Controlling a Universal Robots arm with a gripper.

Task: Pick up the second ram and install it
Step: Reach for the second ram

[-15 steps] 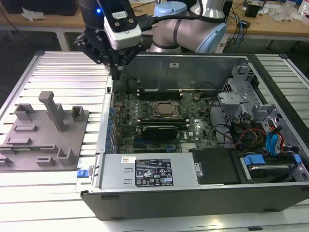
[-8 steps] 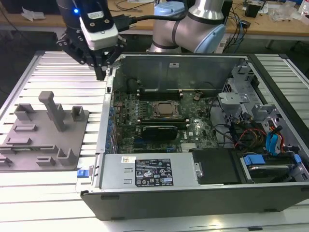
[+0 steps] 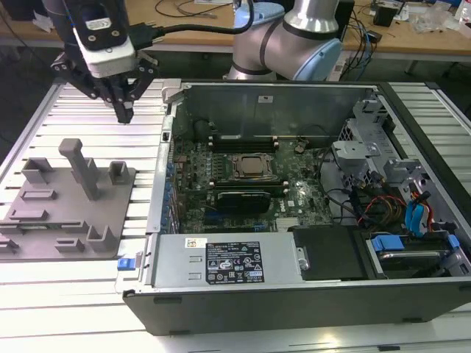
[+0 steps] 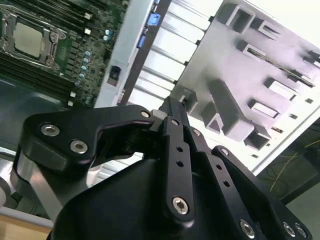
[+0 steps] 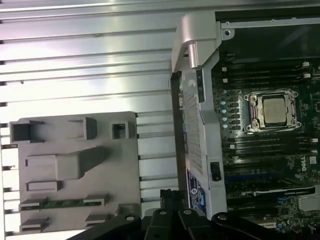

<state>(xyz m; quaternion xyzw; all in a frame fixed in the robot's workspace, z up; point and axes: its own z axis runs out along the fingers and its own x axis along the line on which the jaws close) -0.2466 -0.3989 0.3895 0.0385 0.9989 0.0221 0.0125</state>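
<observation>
The second ram [image 5: 62,203] is a thin green stick lying in a long slot of the grey holder block [image 5: 75,165], on the side of the block away from the tall peg. My gripper [image 3: 124,112] hangs above the slatted table, beyond the holder block [image 3: 70,209] and apart from it. Its black fingers meet at the tip with nothing between them, as also seen on the gripper [image 4: 172,106] in the second wrist view. The open computer case [image 3: 158,220] lies to the exterior view's right, with the CPU socket [image 3: 254,168] between rows of black memory slots [image 3: 243,140].
The holder block has a tall peg [image 3: 81,165] and several raised pockets. The case's metal side wall [image 5: 197,125] stands between the block and the motherboard. A power supply [image 3: 228,261], drive bays and cables [image 3: 412,213] crowd the case's near and right parts.
</observation>
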